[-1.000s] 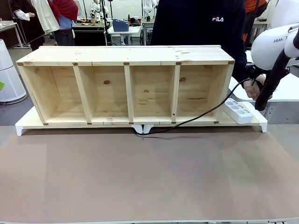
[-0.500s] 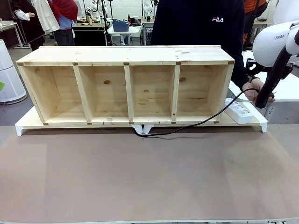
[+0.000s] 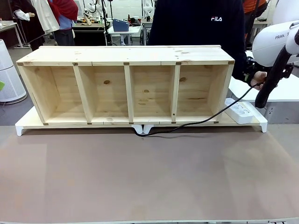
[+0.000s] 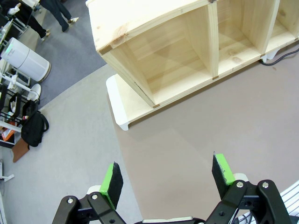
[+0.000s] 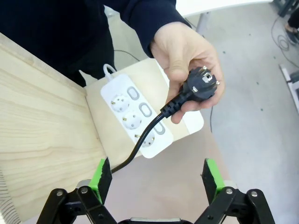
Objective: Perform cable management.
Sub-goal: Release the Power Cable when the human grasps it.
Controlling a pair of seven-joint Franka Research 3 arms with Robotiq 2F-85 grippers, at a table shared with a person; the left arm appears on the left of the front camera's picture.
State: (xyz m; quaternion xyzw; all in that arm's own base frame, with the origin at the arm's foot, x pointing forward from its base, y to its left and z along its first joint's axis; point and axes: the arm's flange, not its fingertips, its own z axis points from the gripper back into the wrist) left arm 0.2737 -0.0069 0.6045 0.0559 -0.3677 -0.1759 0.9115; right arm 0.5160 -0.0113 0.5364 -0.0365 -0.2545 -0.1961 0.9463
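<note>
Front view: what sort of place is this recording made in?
Probably a robotics lab or shared workshop: a white robot arm at a brown worktable, cluttered benches behind the person, and a wooden shelf unit as a test prop.

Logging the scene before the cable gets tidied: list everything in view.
Pale wooden four-compartment shelf: one, light pine, table's far side.
Flat white power strip: one, white, beside the shelf's right end.
Thin black power cable with round plug: one, black, from under the shelf front to the hand.
Brown table surface: one, brown, foreground.
Person's hand: one, holding the plug near the strip.
Left gripper: one, black with green pads, open, above the table.
Right gripper: one, same colours, open, facing the plug.
</note>
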